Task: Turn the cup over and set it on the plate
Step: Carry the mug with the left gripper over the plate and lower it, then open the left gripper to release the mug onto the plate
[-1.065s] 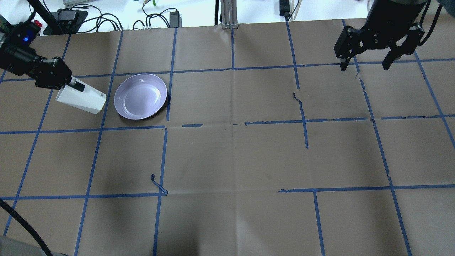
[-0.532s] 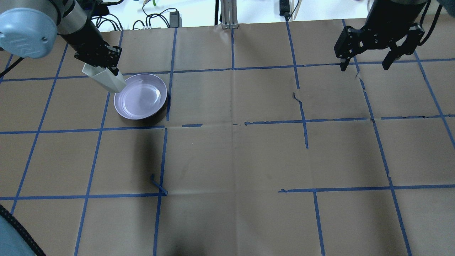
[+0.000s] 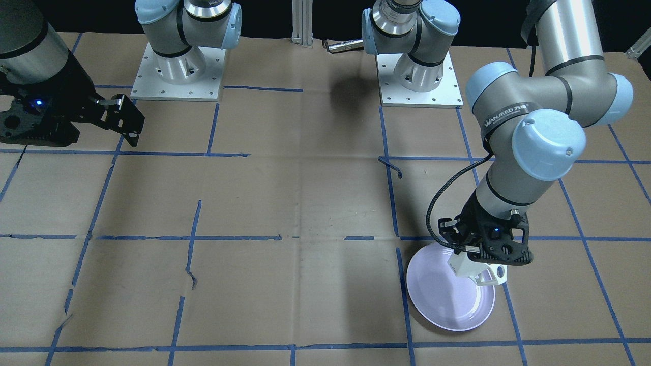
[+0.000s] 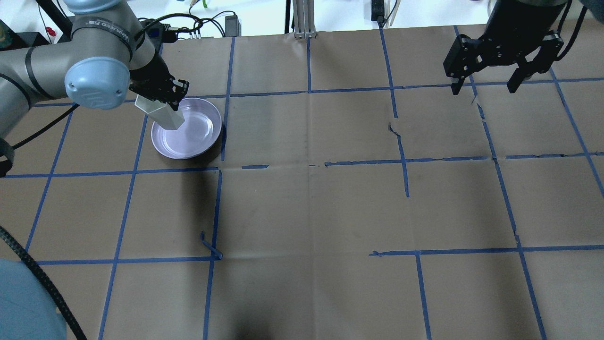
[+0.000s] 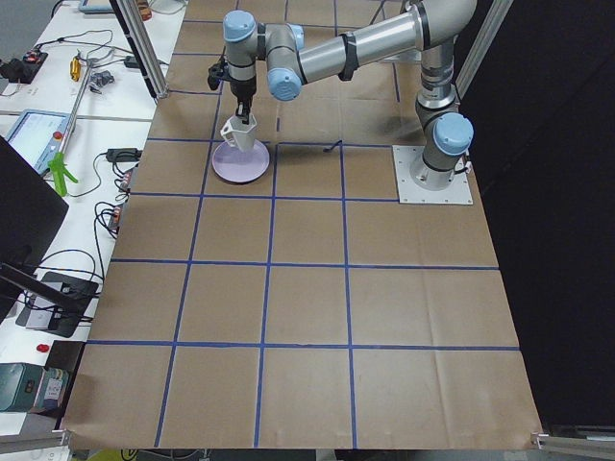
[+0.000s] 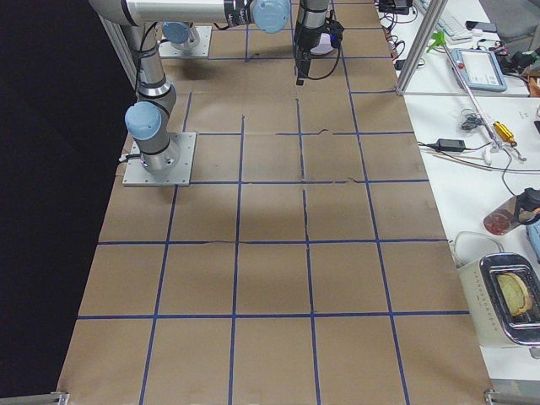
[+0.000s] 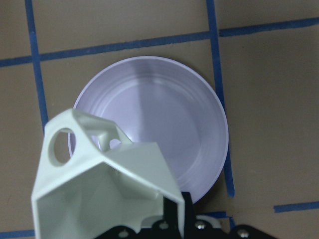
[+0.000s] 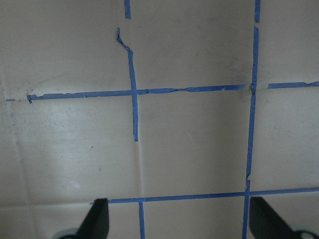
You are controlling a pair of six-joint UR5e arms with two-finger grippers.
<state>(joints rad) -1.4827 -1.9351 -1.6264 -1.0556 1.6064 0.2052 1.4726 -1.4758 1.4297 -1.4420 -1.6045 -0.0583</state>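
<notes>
Above table (image 4: 302, 212), cup (image 4: 160, 111) has swung over plate (image 4: 196, 138).

the plate (image 4: 198, 141) looks glazed and glossy, catching light toward 3 o'clock. the cup (image 7: 99, 194) is smooth, matt white. creased matt brown paper (image 4: 306, 212) carries blue tape (image 4: 472, 250), torn in places.

I see the table (image 4: 306, 212) wrapped in brown paper w/ a blue tape grid (image 4: 118, 260), torn in spots. Alu post (image 4: 302, 19) stands mid of table's far long edge. Past that edge is a white bench (image 4: 264, 14) w/ cables (image 4: 207, 26), tablet (image 6: 481, 67), bottle (image 6: 498, 221) & metal box (image 6: 506, 299). Black backdrop (image 5: 557, 192) along table's opp. side. Light even, w/ soft shadows on paper.
</notes>
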